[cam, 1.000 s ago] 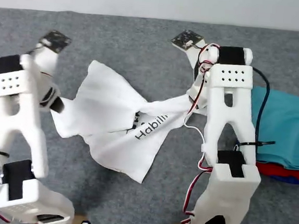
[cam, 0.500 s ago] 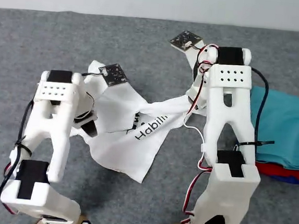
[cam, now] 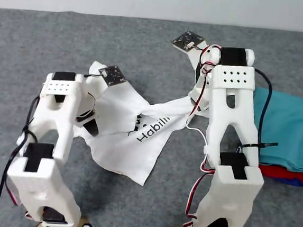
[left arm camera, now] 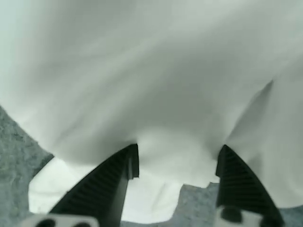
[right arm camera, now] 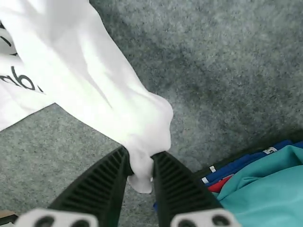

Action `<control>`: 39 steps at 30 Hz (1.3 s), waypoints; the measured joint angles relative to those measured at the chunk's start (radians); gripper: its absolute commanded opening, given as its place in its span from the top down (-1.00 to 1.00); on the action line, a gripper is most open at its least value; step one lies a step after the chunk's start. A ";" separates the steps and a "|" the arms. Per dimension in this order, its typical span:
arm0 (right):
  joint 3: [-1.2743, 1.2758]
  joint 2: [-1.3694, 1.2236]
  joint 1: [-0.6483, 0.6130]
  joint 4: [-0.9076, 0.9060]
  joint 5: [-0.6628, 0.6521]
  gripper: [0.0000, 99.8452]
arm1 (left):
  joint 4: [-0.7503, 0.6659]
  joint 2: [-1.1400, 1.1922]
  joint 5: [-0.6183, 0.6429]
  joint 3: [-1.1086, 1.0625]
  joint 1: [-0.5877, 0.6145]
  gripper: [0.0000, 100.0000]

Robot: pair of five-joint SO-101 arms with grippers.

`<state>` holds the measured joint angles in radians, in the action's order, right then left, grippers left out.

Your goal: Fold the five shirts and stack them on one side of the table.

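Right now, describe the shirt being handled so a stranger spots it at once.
On the grey table, find the right arm. The white shirt lies crumpled beside it, one end pinched in the right tool. Unlike the folded coloured stack, it is white, unfolded, with dark lettering.

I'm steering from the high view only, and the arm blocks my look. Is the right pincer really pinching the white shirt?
Observer: Yes. The right wrist view shows the right pincer shut on a bunched tip of the white shirt.
Operator: And the left one, did it grab too?
Observer: No. In its own wrist view the left pincer is open, its fingers spread wide over the shirt's cloth, with nothing pinched.
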<state>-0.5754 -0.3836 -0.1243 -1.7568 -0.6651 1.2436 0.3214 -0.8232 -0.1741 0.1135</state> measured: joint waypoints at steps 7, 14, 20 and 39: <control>0.000 0.000 0.000 0.000 0.000 0.98 | 0.000 0.034 0.000 0.008 0.000 0.74; 0.000 0.000 0.000 0.000 0.000 0.98 | 0.051 0.034 0.000 0.106 -0.002 0.99; 0.000 0.023 0.000 0.000 0.000 0.98 | 0.282 0.034 -0.002 0.370 -0.002 0.99; 0.000 0.505 -0.015 0.066 -0.002 0.98 | 0.491 -0.103 0.433 1.209 -0.002 0.99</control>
<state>-0.5754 0.1212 -0.1396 -1.6909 -0.6667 1.7346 0.2186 -0.3905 1.0349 0.1120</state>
